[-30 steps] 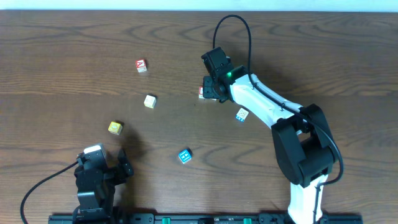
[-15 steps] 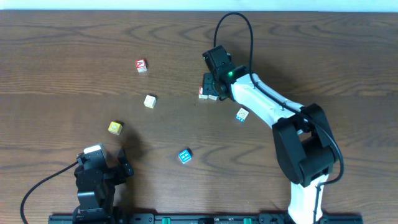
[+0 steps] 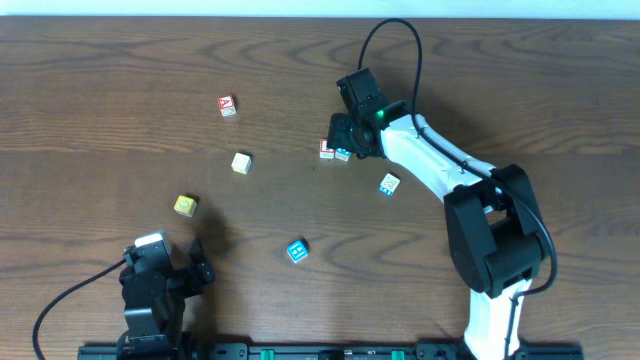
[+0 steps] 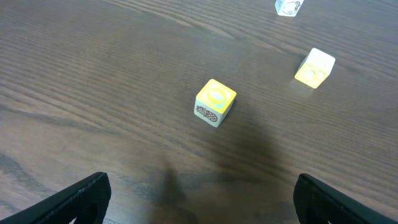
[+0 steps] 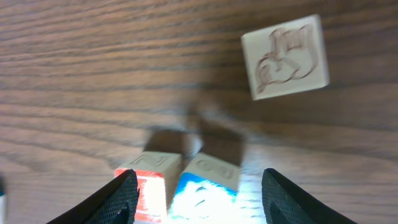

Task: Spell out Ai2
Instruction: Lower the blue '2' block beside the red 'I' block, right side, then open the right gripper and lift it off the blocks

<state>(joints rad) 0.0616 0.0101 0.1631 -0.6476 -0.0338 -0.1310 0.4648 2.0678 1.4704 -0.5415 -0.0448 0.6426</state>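
A red-faced block (image 3: pixel 325 149) and a blue-faced block (image 3: pixel 342 153) sit side by side, touching, right of the table's middle. My right gripper (image 3: pixel 352 137) is open just behind them. In the right wrist view the red-faced block (image 5: pixel 149 182) and the blue-faced block (image 5: pixel 208 185) lie between the spread fingers (image 5: pixel 202 202), ungripped. A red "A" block (image 3: pixel 227 105) sits left of the middle. My left gripper (image 3: pixel 165 272) is open and empty near the front edge; its fingers (image 4: pixel 211 205) point at a yellow block (image 4: pixel 215 102).
A cream block (image 3: pixel 241 162) lies left of the pair and another block shows a drawing in the right wrist view (image 5: pixel 286 57). The yellow block (image 3: pixel 185 205), a blue block (image 3: pixel 296 250) and a white-and-blue block (image 3: pixel 389 184) lie scattered on the wooden table (image 3: pixel 100 100).
My right gripper has opened wider and turned a little, uncovering the blue-faced block beside the red-faced one. The left arm has not moved.
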